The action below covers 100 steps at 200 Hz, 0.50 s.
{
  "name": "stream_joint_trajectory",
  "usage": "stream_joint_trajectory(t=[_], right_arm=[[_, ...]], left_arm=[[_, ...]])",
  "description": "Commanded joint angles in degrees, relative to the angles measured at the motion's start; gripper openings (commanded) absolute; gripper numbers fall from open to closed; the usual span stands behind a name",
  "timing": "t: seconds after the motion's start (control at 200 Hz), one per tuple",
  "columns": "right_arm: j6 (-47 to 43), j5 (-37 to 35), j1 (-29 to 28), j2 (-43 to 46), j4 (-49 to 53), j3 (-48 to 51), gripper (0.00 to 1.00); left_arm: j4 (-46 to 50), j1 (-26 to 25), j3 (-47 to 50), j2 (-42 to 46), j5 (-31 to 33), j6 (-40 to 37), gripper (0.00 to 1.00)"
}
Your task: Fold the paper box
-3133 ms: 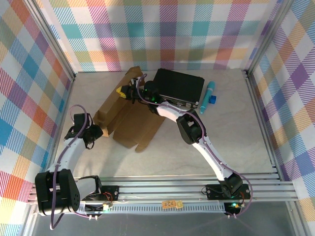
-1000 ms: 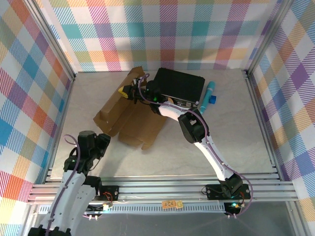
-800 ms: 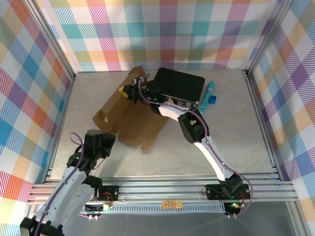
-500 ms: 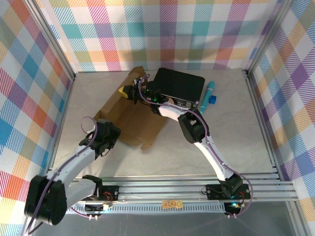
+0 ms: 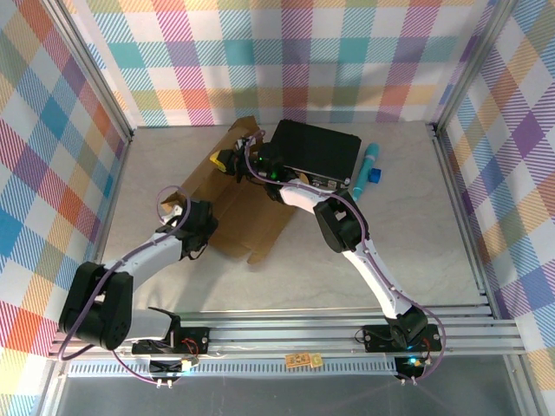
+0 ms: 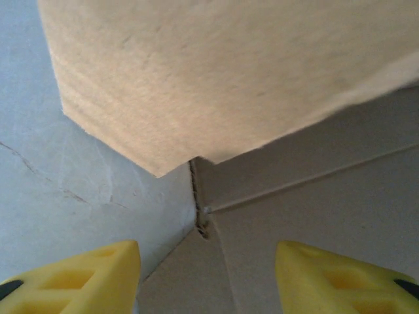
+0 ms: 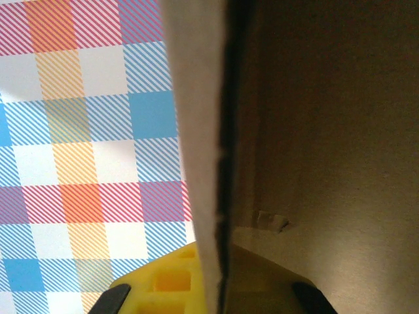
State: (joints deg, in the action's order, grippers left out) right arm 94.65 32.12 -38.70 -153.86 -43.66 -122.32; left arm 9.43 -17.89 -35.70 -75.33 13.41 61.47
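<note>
The paper box is a brown cardboard sheet lying partly folded left of the table's middle. Its back flap stands up. My right gripper is shut on that flap; in the right wrist view the flap's edge runs down between the yellow fingers. My left gripper is at the box's near left corner. In the left wrist view it is open, with a flap hanging above and a creased panel ahead between the fingertips.
A black hard case sits right behind the box, its near left corner under the right arm's wrist. A teal pen and a small blue block lie to the case's right. Checked walls enclose the table on three sides.
My left arm has swung from the table's near left in to the box's near left corner, over the left flap. The right gripper has kept its hold on the back flap.
</note>
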Motion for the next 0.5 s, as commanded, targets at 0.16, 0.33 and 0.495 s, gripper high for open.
stream_joint_trajectory(t=[0.16, 0.33, 0.495], right_arm=[[0.01, 0.40, 0.46, -0.01, 2.41, -1.42, 0.00], [-0.09, 0.40, 0.80, -0.20, 2.79, -1.94, 0.00], [0.44, 0.75, 0.85, -1.16, 2.88, -3.48, 0.00]], left_arm=[[-9.69, -1.36, -0.60, -0.82, -4.20, -3.49, 0.56], [11.90, -2.85, -6.90, 10.73, -2.17, -4.34, 0.65], [33.18, -1.68, -13.85, 23.36, 4.16, -7.66, 0.79]])
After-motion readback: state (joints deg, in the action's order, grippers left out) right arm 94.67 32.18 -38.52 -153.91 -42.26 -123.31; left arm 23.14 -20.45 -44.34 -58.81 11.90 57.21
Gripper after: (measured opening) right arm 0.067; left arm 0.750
